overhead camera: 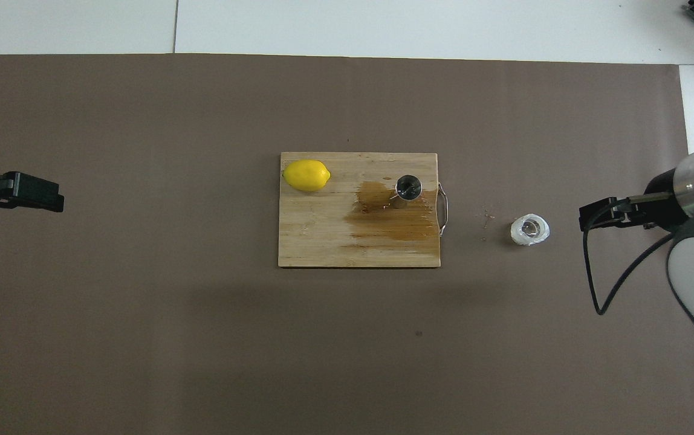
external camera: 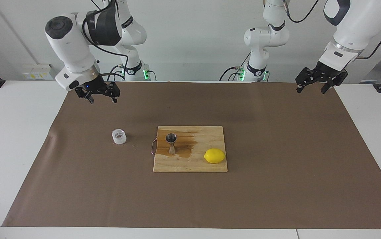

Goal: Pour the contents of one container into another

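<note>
Cup [external camera: 118, 136] on the mat, well apart from the raised right gripper's [external camera: 101, 98] open, empty jaws.

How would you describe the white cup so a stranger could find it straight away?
Start at the wooden board in the middle of the brown mat. Off the board's handle end, toward the right arm's end of the table, the cup stands alone on the mat. It is squat and translucent white, unlike the steel jigger and yellow lemon on the board.

White table [external camera: 18, 139], brown mat [external camera: 276, 166] across it; on the mat, a wooden board [external camera: 190, 164] mid-table, a cup [external camera: 118, 136] toward the right arm's end.
</note>
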Controlling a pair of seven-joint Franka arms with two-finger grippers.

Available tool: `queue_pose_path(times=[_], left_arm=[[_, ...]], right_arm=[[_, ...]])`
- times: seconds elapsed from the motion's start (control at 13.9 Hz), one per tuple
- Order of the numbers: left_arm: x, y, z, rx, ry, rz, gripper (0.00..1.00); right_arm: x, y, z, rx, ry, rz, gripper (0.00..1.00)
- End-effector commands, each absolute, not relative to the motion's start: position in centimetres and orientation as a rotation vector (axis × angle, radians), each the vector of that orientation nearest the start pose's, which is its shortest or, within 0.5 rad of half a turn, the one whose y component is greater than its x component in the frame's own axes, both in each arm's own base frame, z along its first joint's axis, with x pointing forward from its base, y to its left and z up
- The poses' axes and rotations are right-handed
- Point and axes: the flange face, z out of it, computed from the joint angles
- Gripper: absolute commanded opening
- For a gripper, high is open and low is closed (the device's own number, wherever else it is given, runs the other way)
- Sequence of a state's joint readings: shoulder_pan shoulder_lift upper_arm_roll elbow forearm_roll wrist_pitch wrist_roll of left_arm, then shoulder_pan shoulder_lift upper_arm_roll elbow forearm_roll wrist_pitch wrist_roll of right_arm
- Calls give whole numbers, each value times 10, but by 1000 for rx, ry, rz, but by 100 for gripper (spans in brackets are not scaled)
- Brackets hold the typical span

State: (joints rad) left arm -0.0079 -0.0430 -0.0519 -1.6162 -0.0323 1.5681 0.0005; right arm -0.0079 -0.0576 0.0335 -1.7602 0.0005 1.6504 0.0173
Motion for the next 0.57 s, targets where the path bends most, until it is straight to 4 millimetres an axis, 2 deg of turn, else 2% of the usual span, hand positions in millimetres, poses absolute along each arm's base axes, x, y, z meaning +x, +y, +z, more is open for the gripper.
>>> queue_pose_path(times=[0.0, 0.14, 0.36, 0.5], left_arm=[[529, -34, 628, -3179, 105, 14, 100], [529, -34, 628, -3179, 105, 14, 100], [529, -34, 628, -3179, 105, 14, 100], [529, -34, 628, -3179, 105, 14, 100]], right_arm=[[543, 4, 612, -3142, 36, 67, 100], [545, -19, 628, -3144, 106, 72, 100], [553, -19, 626, -3127, 184, 10, 100], [550, -18, 621, -3084, 197, 32, 100]])
